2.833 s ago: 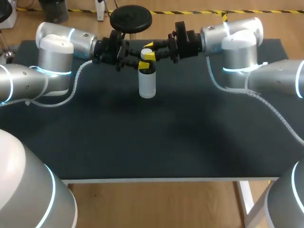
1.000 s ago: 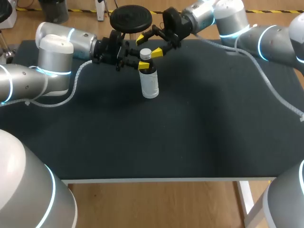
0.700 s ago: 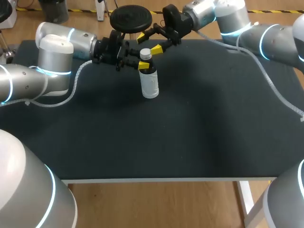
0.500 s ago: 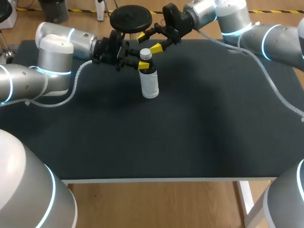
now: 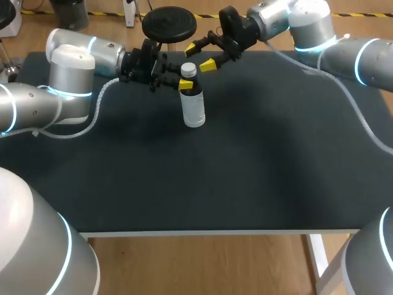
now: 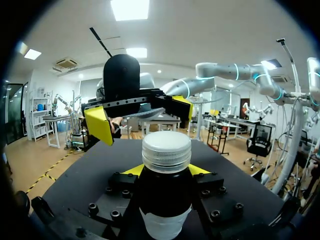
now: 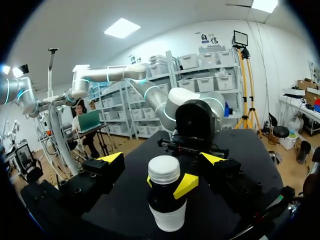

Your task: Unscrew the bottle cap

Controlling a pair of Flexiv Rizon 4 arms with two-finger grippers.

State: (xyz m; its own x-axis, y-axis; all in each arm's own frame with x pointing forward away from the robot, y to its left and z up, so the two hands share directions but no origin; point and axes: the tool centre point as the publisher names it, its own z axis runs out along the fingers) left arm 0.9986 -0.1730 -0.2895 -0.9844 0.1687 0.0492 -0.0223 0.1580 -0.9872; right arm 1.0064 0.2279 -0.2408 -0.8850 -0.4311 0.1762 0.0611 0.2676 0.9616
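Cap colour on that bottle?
The cap is white, ribbed round its side; best seen in the left wrist view.

The silver left arm, banded with glowing blue rings, is lying level. Its black left tool, with two yellow-tipped fingers, is clamping the neck of a small white-capped bottle from both sides. The matching right arm is angling downward. The right tool is hanging just beside the left one, fingers spread wide and gripping nothing.

bottle: upright, white label | cap: white, ribbed, on
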